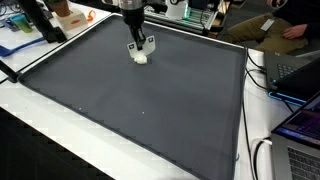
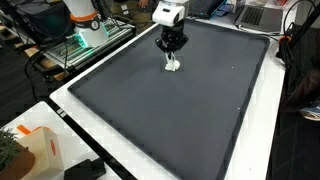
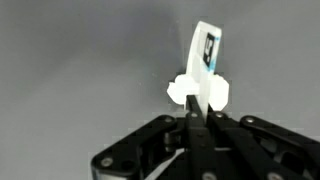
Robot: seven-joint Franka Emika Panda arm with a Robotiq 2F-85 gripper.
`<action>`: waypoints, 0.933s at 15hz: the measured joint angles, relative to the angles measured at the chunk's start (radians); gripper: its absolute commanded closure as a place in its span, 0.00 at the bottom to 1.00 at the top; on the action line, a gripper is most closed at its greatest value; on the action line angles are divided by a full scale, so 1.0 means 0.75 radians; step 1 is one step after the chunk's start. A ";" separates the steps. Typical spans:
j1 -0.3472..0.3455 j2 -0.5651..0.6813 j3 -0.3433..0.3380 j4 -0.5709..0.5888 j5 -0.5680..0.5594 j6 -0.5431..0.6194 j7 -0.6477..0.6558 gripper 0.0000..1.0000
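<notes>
Plainly, we see our black two-fingered gripper (image 1: 139, 48) clamped on a thin flat white piece, low at the far part of a broad dark grey fabric mat (image 1: 140, 110); white tabletop (image 1: 30, 125) around it, open laptop (image 1: 300, 125) alongside; cluttered benches behind.

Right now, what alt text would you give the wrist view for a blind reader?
The black gripper, jaws shut, pinches a thin flat white piece bearing a dark and blue mark, seen against a plain grey mat.
</notes>
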State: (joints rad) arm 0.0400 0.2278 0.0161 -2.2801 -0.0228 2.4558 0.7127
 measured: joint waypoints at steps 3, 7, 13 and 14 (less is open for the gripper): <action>0.011 0.026 -0.003 0.029 -0.001 -0.026 0.000 0.99; 0.030 0.036 -0.025 0.042 -0.008 -0.047 0.021 0.99; 0.089 0.035 -0.076 0.039 -0.138 -0.059 0.240 0.99; 0.095 0.036 -0.080 0.039 -0.154 -0.060 0.271 0.99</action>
State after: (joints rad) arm 0.1110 0.2545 -0.0440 -2.2507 -0.1382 2.4109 0.9157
